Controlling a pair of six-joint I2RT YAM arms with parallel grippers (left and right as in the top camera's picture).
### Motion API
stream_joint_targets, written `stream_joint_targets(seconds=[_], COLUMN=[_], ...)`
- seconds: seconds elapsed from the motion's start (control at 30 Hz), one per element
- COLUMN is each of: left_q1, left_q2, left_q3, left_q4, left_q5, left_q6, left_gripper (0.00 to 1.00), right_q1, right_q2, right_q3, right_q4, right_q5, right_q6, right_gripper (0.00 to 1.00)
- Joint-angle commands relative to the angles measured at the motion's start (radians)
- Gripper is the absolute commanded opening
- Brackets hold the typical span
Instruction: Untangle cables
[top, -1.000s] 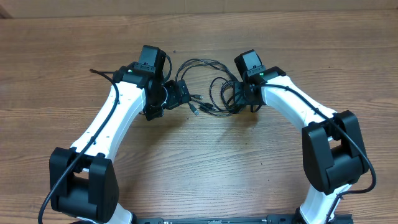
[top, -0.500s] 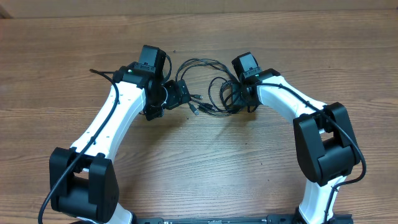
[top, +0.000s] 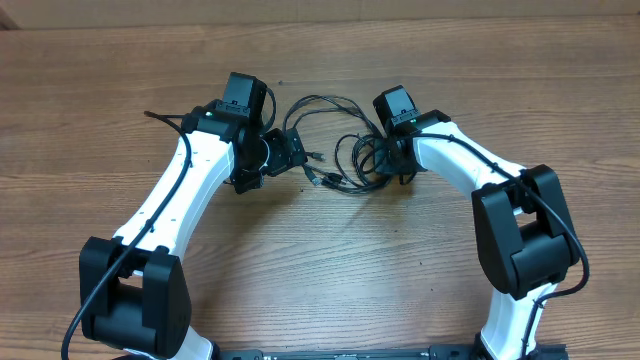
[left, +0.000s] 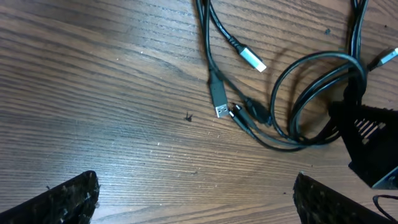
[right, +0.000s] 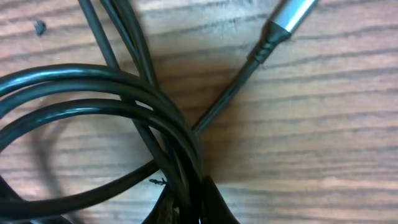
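Wooden tabletop (top: 100, 90) fills every view. We see the left arm (top: 175, 200) and right arm (top: 470, 170), white with black joints, both bent in toward the middle of the tabletop's far side.

Between their wrists lie the cables (top: 340, 150): thin black cords in loose overlapping loops. One strand arches toward the far edge, and the plug ends fan out on the left-arm side.

Left claw (left: 205, 202) is spread wide. Its two dark fingertips sit at the bottom corners of its wrist view with bare wood between them. It touches no cord, and the plugs lie just ahead of it.

Right claw (right: 189, 208) is pressed together, pinching the cables where several looped strands converge at the bottom of its wrist view. In the left wrist view it's the black block on the loop's right side.

Plugs in the left wrist view:
- a black USB plug (left: 219, 99) with a metal mouth
- a silver-tipped plug (left: 252, 59) near it
- small dark plugs (left: 242, 115) against the loop

The right wrist view shows a silver plug (right: 292, 15) flat on the wood, its cord running into the loop.
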Motion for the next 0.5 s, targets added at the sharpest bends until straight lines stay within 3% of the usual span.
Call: stream_joint_targets(seconds=[0.0,0.07,0.27,0.47], left_q1=[-0.006,-0.005,-0.002,0.014], left_q2=[-0.026,-0.026,-0.026,-0.030], left_q3=[0.014,0.015,0.085,0.262], left_q4=[0.005,0.008,0.003,-0.069], left_q5=[-0.005,-0.005,0.090,0.153], left_q6=[0.080,0.127,0.248,0.316], left_gripper=[0.95,0.84,0.78,0.82], right_q1=[-0.004,-0.004,-0.004,-0.004], right_q2=[-0.094,-0.144,-0.308,-0.382], right_q3=[0.032,0.032,0.032,0.032], right_q4=[0.000,0.000,0.023,0.019], right_q5=[-0.016,-0.017,-0.163,-0.167], right_q6=[-0.005,-0.008,-0.205,-0.243], right_gripper=[0.04,0.04,0.04,0.04])
